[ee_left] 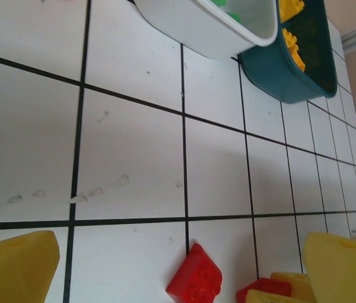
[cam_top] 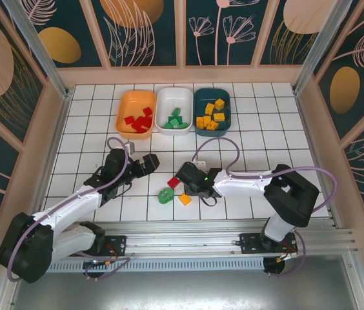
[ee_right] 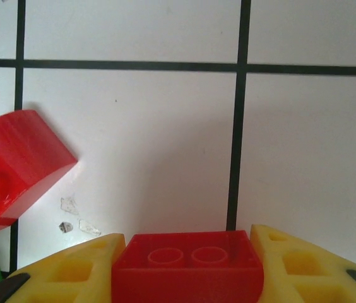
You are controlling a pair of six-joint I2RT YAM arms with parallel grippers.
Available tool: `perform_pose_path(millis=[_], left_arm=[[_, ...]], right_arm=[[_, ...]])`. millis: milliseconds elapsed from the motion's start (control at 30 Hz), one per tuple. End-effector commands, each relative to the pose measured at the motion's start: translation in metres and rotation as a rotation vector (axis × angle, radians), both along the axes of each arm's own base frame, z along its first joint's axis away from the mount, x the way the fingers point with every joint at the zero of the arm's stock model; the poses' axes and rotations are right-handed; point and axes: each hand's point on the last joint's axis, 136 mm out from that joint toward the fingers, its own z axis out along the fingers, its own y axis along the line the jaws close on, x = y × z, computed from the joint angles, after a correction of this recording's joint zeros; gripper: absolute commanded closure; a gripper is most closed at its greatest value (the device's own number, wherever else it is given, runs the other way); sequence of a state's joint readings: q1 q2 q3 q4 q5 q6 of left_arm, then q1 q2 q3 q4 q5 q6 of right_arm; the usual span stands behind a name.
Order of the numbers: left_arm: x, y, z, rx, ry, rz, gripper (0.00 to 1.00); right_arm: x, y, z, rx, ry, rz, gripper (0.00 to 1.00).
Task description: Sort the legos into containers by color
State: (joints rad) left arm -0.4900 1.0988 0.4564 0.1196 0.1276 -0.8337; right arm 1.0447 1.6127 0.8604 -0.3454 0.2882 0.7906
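Right jaws clamp glossy red two-stud brick (ee_right: 187,270); left jaws spread wide, empty

We see a table (cam_top: 259,139) of white tiles with dark grout lines, fenced by a pale wooden frame (cam_top: 182,74). Behind the frame stand dark teal wall panels (cam_top: 221,32) painted with pale leaves, flowers and orange ovals. A metal rail (cam_top: 188,242) runs along the near edge. In the left wrist view, faint scuff marks (ee_left: 96,189) cross one tile.
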Motion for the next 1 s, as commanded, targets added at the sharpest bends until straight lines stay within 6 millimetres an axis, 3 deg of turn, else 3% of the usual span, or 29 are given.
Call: perform_pose_path(millis=[0,133,233,300,367,500,667,833,900,967], left_arm=[[0.009,0.022,0.005,0.021,0.006,0.131,0.01],[0.017,0.075,-0.004,-0.004,0.066,0.301,0.01],[0.014,0.119,-0.020,-0.051,0.125,0.438,0.02],[0.011,0.131,-0.030,-0.091,0.159,0.480,0.01],[0.006,0.133,-0.042,-0.123,0.196,0.499,0.02],[0.004,0.116,-0.055,-0.235,0.245,0.418,0.02],[0.006,0.105,-0.047,-0.243,0.230,0.329,0.01],[0.006,0.105,-0.034,-0.217,0.181,0.301,0.01],[0.004,0.104,-0.030,-0.218,0.168,0.294,0.01],[0.003,0.103,-0.027,-0.221,0.155,0.286,0.02]], right_arm=[[0.021,0.005,0.031,0.038,-0.092,0.002,0.63],[0.053,0.032,0.062,0.106,-0.173,0.038,0.66],[0.083,0.074,0.091,0.174,-0.247,0.115,0.66],[0.104,0.104,0.109,0.213,-0.288,0.169,0.66],[0.121,0.132,0.123,0.285,-0.317,0.225,0.66],[0.159,0.174,0.123,0.322,-0.349,0.292,0.66],[0.212,0.197,0.110,0.323,-0.371,0.294,0.65],[0.243,0.218,0.096,0.312,-0.367,0.323,0.63],[0.250,0.226,0.097,0.302,-0.373,0.334,0.58],[0.256,0.228,0.100,0.286,-0.382,0.330,0.42]])
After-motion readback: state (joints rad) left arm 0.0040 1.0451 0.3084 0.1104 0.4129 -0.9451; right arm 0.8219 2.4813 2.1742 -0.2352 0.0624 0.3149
